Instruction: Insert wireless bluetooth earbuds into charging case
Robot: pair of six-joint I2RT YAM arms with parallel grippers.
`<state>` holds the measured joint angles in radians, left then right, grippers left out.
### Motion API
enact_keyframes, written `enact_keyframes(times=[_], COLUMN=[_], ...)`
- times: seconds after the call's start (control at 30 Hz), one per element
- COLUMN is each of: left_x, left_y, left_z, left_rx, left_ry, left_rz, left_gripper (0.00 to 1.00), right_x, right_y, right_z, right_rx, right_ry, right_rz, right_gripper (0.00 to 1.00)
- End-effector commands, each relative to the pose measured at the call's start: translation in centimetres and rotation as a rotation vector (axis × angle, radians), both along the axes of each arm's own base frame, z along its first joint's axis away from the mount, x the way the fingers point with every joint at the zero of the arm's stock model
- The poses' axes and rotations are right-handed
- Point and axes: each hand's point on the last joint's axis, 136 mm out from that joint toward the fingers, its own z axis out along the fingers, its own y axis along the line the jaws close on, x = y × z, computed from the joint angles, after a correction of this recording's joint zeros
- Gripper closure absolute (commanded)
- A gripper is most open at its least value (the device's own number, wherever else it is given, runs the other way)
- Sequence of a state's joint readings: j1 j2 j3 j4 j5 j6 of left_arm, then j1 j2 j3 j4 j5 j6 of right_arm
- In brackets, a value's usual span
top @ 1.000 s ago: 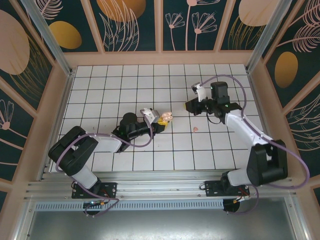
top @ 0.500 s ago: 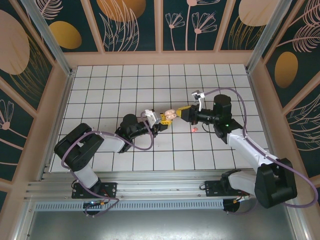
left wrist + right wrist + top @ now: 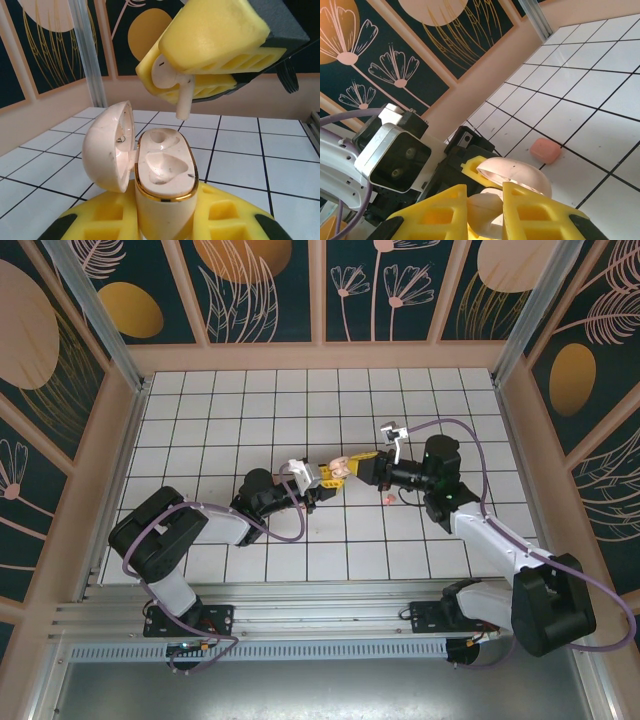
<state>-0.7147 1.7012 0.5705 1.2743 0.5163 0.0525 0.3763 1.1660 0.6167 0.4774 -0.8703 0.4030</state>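
- The left arm is lying low over the table, its forearm running toward 2 o'clock. The left gripper (image 3: 320, 480) is pinching the case (image 3: 162, 187) by its lower body, with its jaws closed on it. In the left wrist view the lid is standing open on the 9 o'clock side.
- The right arm is bending at the elbow and reaching toward 10 o'clock. The right gripper (image 3: 360, 464) is pointing to 9 o'clock and is clamped on a pale bud (image 3: 174, 80).
- That bud is hanging stem-down just above the case's open wells, apart from them.
- A pink block (image 3: 390, 498) is lying on the table at 4 o'clock of the case, apart from both grippers.
- The table (image 3: 250, 410) is showing white tiles with dark lines.
- The walls (image 3: 260, 285) are showing dark panels with pale and gold plant figures in light wood frames.
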Motion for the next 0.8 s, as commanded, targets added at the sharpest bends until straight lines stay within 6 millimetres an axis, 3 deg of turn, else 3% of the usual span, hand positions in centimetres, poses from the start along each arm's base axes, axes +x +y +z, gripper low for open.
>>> enact_keyframes(times=[0.0,0.77], left_x=[-0.9,-1.0], left_y=[-0.3,0.6], left_z=[1.7,3.7], left_rx=[-0.043,-0.09], left_ry=[-0.052,-0.097], left_rz=[-0.034,0.009], left_gripper=[0.87,0.87], right_x=[0.4,1.6], right_y=[0.1,-0.5], right_z=[0.1,-1.3], right_rx=[0.019,-0.007], right_ry=[-0.023,0.035], right_rz=[-0.023,-0.206], right_gripper=[0.82,0.82])
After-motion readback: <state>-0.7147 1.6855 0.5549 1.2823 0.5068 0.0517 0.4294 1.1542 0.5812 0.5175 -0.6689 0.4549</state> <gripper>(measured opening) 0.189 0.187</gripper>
